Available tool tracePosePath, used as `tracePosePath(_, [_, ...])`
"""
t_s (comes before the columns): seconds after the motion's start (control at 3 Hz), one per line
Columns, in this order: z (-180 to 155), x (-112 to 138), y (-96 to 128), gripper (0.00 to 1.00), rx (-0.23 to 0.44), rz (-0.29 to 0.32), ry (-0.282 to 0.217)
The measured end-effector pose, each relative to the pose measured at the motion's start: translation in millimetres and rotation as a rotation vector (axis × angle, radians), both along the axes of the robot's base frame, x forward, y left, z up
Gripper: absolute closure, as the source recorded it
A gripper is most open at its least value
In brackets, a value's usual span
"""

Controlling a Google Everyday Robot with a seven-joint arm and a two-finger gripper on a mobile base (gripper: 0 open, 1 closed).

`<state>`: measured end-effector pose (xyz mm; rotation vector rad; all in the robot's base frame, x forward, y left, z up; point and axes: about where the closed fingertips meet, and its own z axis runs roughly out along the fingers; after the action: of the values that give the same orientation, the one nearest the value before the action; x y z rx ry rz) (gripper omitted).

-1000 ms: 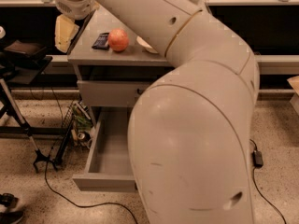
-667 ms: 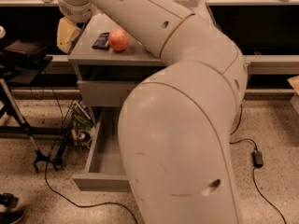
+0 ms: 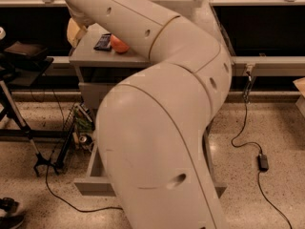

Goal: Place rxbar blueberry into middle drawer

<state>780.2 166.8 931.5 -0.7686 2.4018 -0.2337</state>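
- The robot's arm fills the middle of the view and hides most of the grey cabinet behind it.
- The gripper is at the upper left, by the left edge of the cabinet top. Only a pale tan part of it shows under the arm, so I cannot tell how wide it stands or whether it holds anything.
- The snack bar, a small dark wrapper, lies flat on the cabinet top, just right of the gripper.
- An orange fruit sits right beside the snack bar, partly covered by the arm.
- The middle drawer is pulled out low in the view. Only parts of its side walls and both ends of its front show, so its inside is mostly hidden.
- A tripod stand is cut off at the left edge.
- What looks like a wire rack leans beside the cabinet.
- A black cable with a power adapter lies on the speckled floor at the right.
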Motion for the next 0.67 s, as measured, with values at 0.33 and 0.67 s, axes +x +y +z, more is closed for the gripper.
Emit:
tracePosePath(0.33, [8.4, 16.2, -12.8, 0.0, 0.034, -0.185, -0.064])
tracePosePath(0.67, [8.4, 16.2, -12.8, 0.0, 0.034, -0.186, -0.064])
